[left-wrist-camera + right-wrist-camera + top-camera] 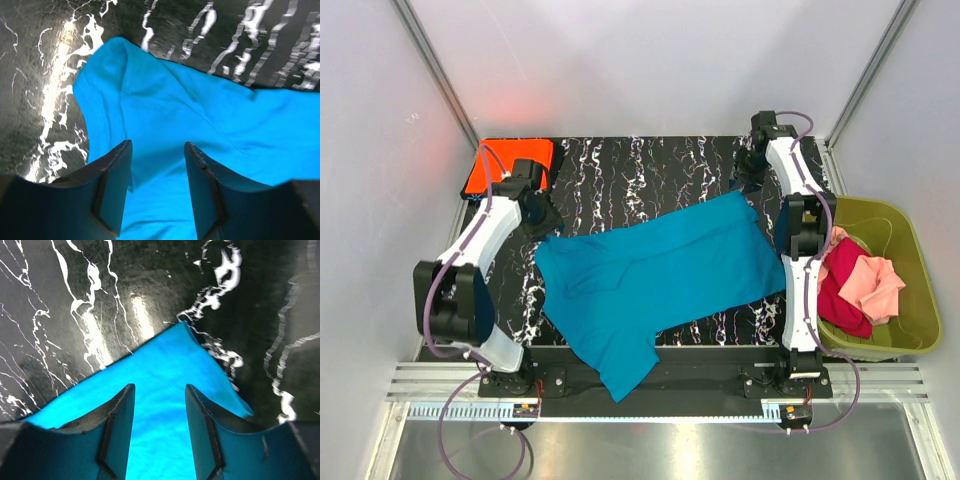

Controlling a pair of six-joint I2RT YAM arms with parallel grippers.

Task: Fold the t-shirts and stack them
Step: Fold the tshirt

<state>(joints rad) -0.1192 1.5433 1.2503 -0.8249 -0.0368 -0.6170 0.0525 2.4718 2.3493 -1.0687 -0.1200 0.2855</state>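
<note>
Your left gripper [157, 150] and right gripper [160, 392] both hang spread, pinching nothing. Grab one layer of the soft teal-blue cloth t-shirt [660, 270] underneath and it'll probably bunch.

Left arm [485, 230] and right arm [802, 285]: white link shells, black joint housings. Lilac cables [428, 305] run along each arm and loop out at the bases. Left claw [157, 145] and right claw [160, 387]: dark, flat, tapered fingers.
</note>
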